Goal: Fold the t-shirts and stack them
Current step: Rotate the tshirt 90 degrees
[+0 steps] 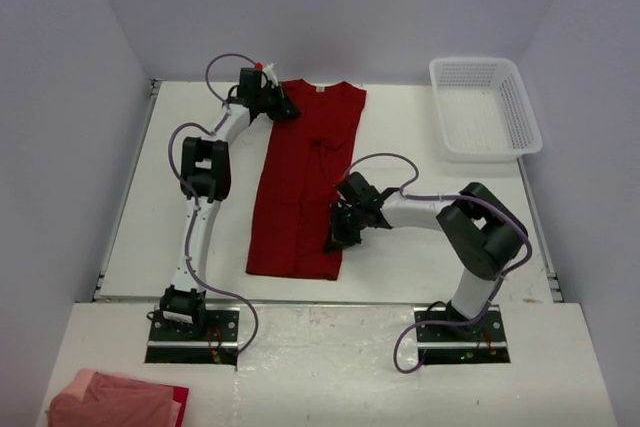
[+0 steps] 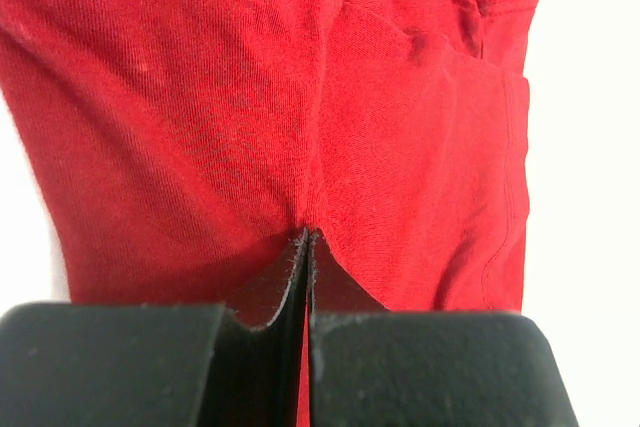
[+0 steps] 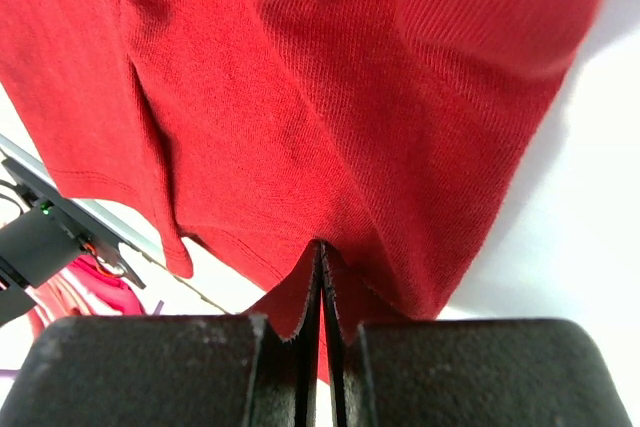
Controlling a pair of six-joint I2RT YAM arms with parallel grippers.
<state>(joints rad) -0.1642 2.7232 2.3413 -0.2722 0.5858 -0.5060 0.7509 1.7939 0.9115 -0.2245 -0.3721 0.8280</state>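
T-shirt [image 1: 300, 182], red, tight in left hand [image 2: 305, 244] and right hand [image 3: 321, 254]

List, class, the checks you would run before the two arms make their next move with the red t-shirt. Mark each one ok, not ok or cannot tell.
1. The left tool is shut on the red t-shirt near its collar: ok.
2. The right tool is shut on the shirt's side edge near the hem: ok.
3. The shirt lies flat without creases: not ok, cloth bunches at mid-length.
4. The sleeves are tucked in evenly: cannot tell.
5. The white basket stands apart from the shirt: ok.
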